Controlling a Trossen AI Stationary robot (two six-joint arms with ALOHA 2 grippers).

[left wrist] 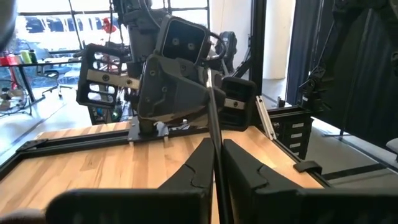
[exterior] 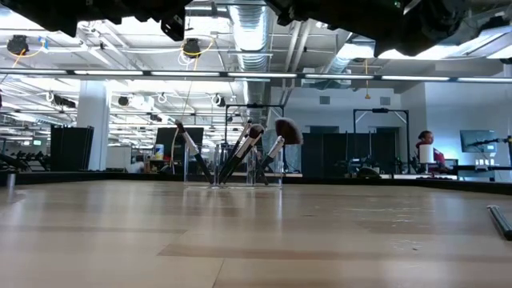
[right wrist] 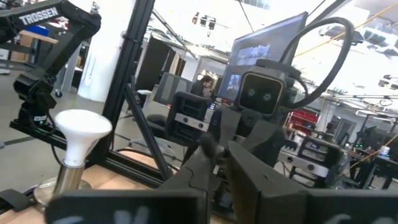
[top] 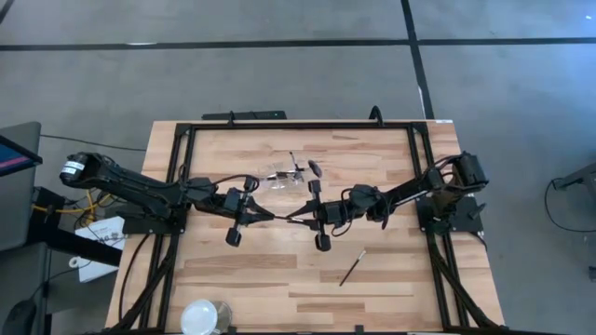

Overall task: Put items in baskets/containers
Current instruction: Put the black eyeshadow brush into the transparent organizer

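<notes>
Above the table's middle, my left gripper (top: 270, 216) and my right gripper (top: 292, 219) meet tip to tip, both pointing about level. Each is shut on one slim dark makeup brush (left wrist: 210, 118). The clear container (exterior: 232, 172) stands on the table beyond them, toward the far edge. Several brushes lean in it with their bristle tips up. Another brush (top: 352, 268) lies flat on the wood at the near right. My left gripper pinches the brush's thin handle (left wrist: 216, 163) between its two fingers, coming level from the table's left. The brush stands clear of the table and reaches from the fingers toward the right gripper. My right gripper comes level from the table's right, and its fingertips pinch a dark end of the brush (right wrist: 209, 147). Which end this is cannot be told.
A round white and clear object (top: 205, 316) stands at the table's near left edge. A black frame (top: 298, 124) runs along the far edge and both sides. Bare wood lies between the near edge and the grippers.
</notes>
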